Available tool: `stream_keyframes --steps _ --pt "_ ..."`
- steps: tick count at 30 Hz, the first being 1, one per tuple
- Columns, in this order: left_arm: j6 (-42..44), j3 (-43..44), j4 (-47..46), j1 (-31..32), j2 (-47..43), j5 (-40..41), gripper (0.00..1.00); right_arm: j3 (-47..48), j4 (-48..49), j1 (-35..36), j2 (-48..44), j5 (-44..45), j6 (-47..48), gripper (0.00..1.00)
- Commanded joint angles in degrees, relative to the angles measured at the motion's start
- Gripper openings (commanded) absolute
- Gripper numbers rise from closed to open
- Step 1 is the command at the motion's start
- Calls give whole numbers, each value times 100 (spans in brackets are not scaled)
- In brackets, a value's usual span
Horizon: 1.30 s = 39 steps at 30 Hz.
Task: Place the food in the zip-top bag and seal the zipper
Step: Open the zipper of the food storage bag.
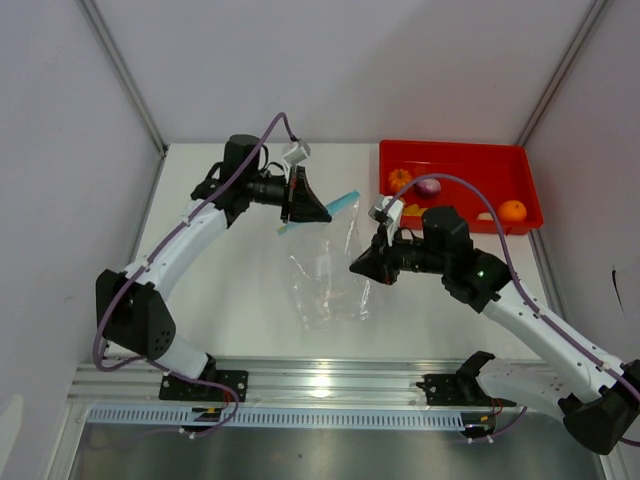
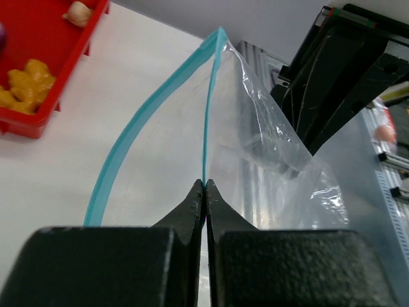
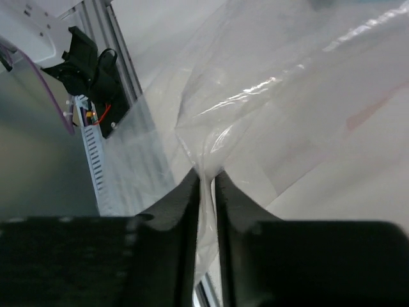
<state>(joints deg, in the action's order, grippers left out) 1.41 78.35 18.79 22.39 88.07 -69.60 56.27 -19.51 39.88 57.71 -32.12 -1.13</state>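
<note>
at the centre of the top view, the bag is held between both arms above the worktop. left gripper is clamped on one lip of the zipper, and the other lip bows away toward the tray side, so the mouth gapes. right gripper is pinched on the bag's clear side wall. food sits in the red tray at upper right, beyond the mouth and nearer the right arm, which would likely have to let go to fetch it.

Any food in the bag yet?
No, the zip-top bag looks empty; the food sits in the red tray.
</note>
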Motion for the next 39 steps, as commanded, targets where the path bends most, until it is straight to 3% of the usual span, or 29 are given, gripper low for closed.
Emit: stream_keyframes --steps 1,2,4,7,8,13,17,22,26,31,39 --pt "-44 -204 -277 28 -929 833 0 253 -18 -24 -85 582 -387 22" --pt "-53 -241 -366 37 -1080 965 0 253 -96 -33 -94 932 -510 34" --pt "-1 -250 -420 81 -1370 1387 1 270 -255 -33 -85 1285 -844 38" --pt "420 -40 71 221 -1459 1799 1 262 -474 -41 -102 1865 -1326 70" --pt "535 -4 212 248 -1460 1871 1 262 -571 -42 -128 2015 -1451 99" --pt "1220 84 1002 590 -1433 2564 1 244 -1001 -147 -409 3053 -2242 99" --pt "1669 207 1522 1021 -1442 3065 1 498 -1546 -717 -384 2878 -2471 99" --pt "1880 172 1813 1496 -1521 3418 1 1578 -2538 -1315 55 2606 -2130 99" --pt "1872 -55 1804 1636 -1696 3357 1 2317 -2769 -1325 371 2273 -1865 97" --pt "1819 -434 1628 1777 -2065 3304 1 2678 -2506 -1255 802 1455 -1839 87" --pt "2012 -425 1900 2032 -2181 3304 0 3906 -2900 -360 1725 1568 -952 85"
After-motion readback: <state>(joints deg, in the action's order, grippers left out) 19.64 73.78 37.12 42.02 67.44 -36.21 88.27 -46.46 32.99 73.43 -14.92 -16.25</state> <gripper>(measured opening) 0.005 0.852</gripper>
